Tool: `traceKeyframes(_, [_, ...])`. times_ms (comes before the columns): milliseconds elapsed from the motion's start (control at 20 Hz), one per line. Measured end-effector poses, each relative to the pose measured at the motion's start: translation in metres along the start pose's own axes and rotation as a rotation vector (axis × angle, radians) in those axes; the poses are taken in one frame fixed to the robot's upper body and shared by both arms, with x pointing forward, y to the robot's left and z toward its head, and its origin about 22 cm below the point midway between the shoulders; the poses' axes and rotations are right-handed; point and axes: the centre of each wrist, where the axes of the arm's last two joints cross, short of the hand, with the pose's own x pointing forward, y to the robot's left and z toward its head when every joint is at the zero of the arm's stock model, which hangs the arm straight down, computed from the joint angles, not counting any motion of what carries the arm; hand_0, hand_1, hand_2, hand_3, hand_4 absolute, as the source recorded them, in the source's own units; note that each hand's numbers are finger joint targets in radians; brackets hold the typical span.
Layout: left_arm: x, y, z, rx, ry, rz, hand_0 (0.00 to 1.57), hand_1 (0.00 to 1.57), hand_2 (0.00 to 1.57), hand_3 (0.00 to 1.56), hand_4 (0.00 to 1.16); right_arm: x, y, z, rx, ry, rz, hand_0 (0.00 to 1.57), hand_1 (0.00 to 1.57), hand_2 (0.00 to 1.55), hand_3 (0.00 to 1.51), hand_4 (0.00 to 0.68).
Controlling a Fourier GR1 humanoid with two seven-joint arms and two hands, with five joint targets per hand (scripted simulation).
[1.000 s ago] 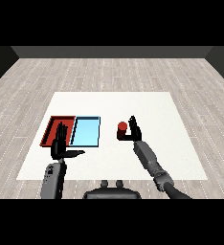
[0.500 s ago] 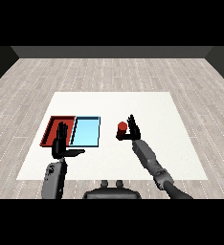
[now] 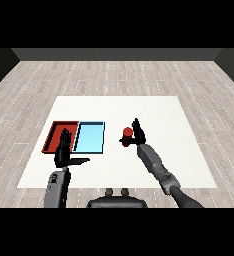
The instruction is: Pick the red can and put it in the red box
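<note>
Can (image 3: 127,133), red and upright, stands on the white worktop (image 3: 154,110), to the right of both trays and well apart from the red one. It touches the left side of the right hand (image 3: 137,136), whose fingers point up and away from the robot while the thumb reaches toward the base of the can. The fingers look fairly straight, so the hand reads as open against the can rather than wrapped round it; whether the thumb presses the can is too small to tell. The grey right forearm (image 3: 154,161) runs from the lower right of the view up and left to that hand.

The red tray (image 3: 56,133) lies at the left part of the worktop, with the light blue tray (image 3: 90,138) touching its right side. The blue tray sits between the red tray and the can. Neither tray shows anything inside it.

The left hand (image 3: 64,152) hovers over the near edge of the red tray, covering part of its front rim. Its fingers stand straight up and its thumb sticks out to the right, toward the blue tray, so it is open and holds nothing. The left forearm (image 3: 56,187) rises almost straight from the bottom left.
</note>
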Motion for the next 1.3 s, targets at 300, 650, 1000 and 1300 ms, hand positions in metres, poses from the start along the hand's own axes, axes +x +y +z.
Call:
traceKeyframes(300, [0.005, 0.002, 0.001, 0.001, -0.002, -0.006, 0.0, 0.0, 0.0, 0.0, 0.0, -0.002, 0.002, -0.002, 0.007, 0.017, 0.004, 0.0, 0.0, 0.0, 0.0, 0.0])
traceKeyframes(650, [0.005, 0.004, -0.001, 0.002, 0.0, -0.001, 0.0, 0.0, 0.0, 0.0, 0.0, -0.007, -0.001, 0.0, 0.021, 0.02, 0.011, 0.0, 0.0, 0.0, 0.0, 0.0])
traceKeyframes(1000, [0.01, 0.005, -0.001, 0.008, -0.007, -0.007, 0.0, 0.0, 0.0, 0.0, 0.0, -0.001, 0.008, -0.008, -0.012, 0.039, 0.038, 1.48, 1.48, 1.46, 1.43, 0.655])
traceKeyframes(1300, [0.006, 0.003, 0.0, 0.004, -0.008, -0.01, 0.0, 0.0, 0.0, 0.0, 0.0, 0.001, 0.012, -0.01, -0.04, 0.039, 0.115, 1.49, 1.49, 1.46, 1.44, 0.661])
